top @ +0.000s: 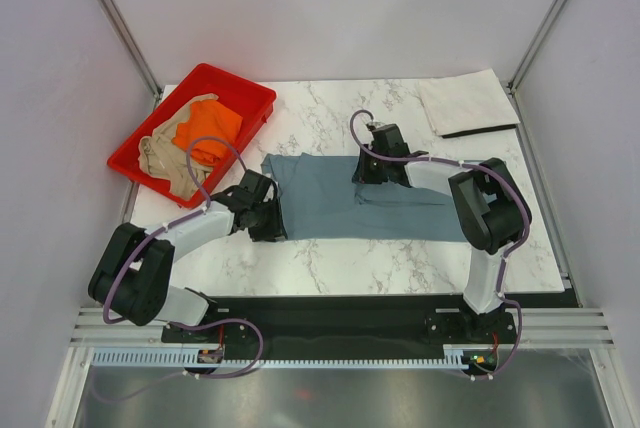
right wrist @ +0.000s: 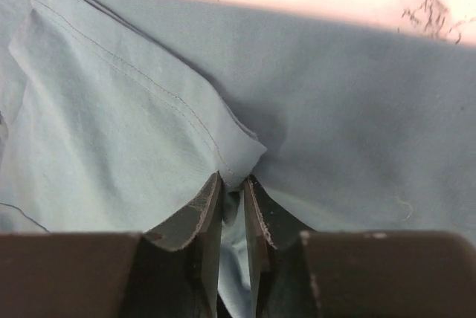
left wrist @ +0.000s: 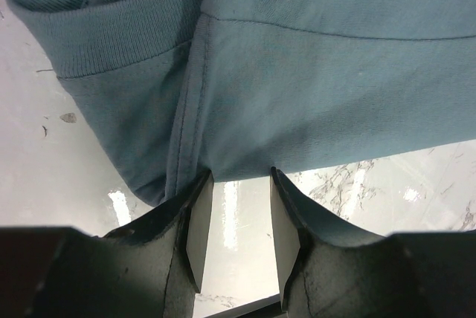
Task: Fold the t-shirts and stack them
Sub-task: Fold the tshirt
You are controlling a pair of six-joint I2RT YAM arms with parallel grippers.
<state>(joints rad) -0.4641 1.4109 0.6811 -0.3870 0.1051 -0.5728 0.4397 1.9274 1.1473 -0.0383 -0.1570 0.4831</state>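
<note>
Now the slate blue-grey t-shirt [top: 330, 203] lies spread flat on the marble table [top: 330, 268], stretched between the two pincers. The left pincer [left wrist: 239, 178] sits at the shirt's left edge with its fingers apart. Bare marble shows in the gap, and the shirt's hem lies right at the fingertips, with a ribbed band off to the left. The right pincer [right wrist: 232, 180] is down on the shirt's middle, its fingers squeezed almost together on a raised fold of the blue-grey cloth. A stitched hem bunches just ahead of its tips. Behind that pincer, its own forearm stretches over the shirt's right half.

Beyond and to the left of the left pincer stands the red plastic tray [top: 240, 82], holding the crumpled orange t-shirt [top: 208, 128] and the tan t-shirt [top: 160, 158]. That arm's purple cable [top: 215, 141] arches in front of the tray. Beyond and to the right of the right pincer, well apart, the off-white t-shirt [top: 465, 101] lies folded at the table's corner.
</note>
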